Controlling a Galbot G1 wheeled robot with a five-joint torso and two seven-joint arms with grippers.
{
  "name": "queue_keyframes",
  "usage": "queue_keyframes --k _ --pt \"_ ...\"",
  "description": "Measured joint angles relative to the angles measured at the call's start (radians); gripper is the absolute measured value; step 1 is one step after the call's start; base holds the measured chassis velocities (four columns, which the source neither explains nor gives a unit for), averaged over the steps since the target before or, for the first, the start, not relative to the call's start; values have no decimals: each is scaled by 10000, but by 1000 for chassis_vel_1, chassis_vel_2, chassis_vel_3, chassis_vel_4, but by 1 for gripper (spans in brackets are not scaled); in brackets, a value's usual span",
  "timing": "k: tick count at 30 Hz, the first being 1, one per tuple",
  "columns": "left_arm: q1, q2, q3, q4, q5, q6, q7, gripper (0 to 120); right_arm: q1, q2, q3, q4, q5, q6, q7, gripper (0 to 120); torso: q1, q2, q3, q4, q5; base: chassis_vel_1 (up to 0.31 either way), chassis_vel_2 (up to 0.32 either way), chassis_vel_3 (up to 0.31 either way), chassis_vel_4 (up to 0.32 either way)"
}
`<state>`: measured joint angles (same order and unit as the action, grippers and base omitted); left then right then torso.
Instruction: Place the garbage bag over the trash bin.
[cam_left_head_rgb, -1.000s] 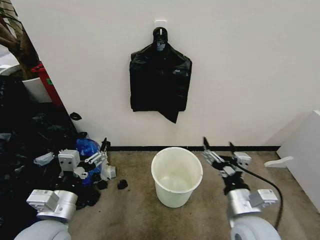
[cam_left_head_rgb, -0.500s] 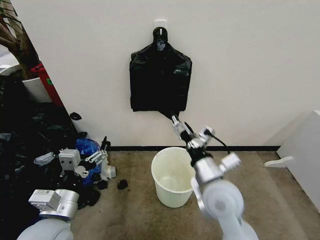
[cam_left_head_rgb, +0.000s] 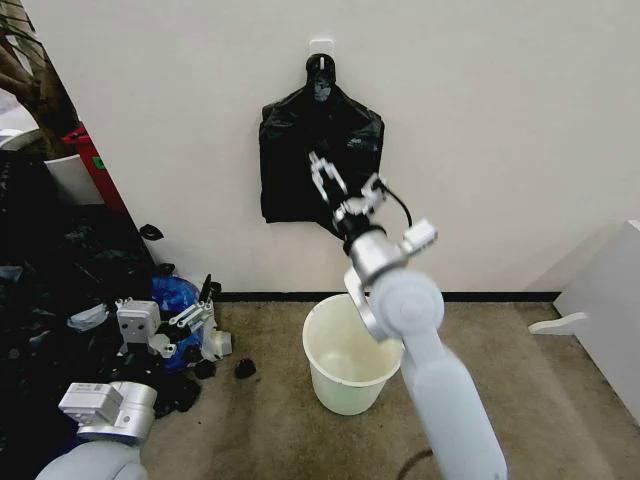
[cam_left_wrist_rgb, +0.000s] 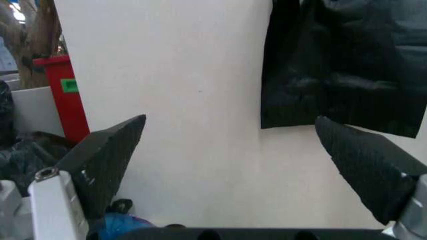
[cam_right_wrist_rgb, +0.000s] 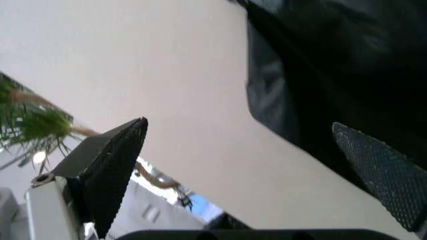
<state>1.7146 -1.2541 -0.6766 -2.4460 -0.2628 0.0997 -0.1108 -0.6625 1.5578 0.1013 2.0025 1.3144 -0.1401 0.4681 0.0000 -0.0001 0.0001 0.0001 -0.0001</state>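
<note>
The garbage bag (cam_left_head_rgb: 320, 160) is hung flat on a hook (cam_left_head_rgb: 320, 50) on the wall, straight above the trash bin (cam_left_head_rgb: 353, 352), which is left bare on the floor below. The right hand (cam_left_head_rgb: 345, 180) has been raised from beside the bin, past its rim, to the front of the bag, with fingers spread apart and nothing held. A grasp on the bag is judged to be close. The left hand (cam_left_head_rgb: 195, 310) is kept low, left of the bin, fingers apart, unchanged from before.

Lower middle of the garbage bag (cam_left_head_rgb: 290, 150) behind the right gripper (cam_left_head_rgb: 343, 187) (contact unclear).
</note>
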Motion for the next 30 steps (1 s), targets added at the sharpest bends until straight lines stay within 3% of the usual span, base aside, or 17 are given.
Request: queue_keyframes --k 11,30 --pt "-10 -201 15 -67 157 -49 110 100 2214 179 -19 -2010 398 420 586 100 0 0 0 -1 0 0 0 0 0" --pt "50 -285 21 -209 264 -129 113 100 3877 515 304 -4126 104 556 568 100 0 0 -1 -1 1 0 0 0 0"
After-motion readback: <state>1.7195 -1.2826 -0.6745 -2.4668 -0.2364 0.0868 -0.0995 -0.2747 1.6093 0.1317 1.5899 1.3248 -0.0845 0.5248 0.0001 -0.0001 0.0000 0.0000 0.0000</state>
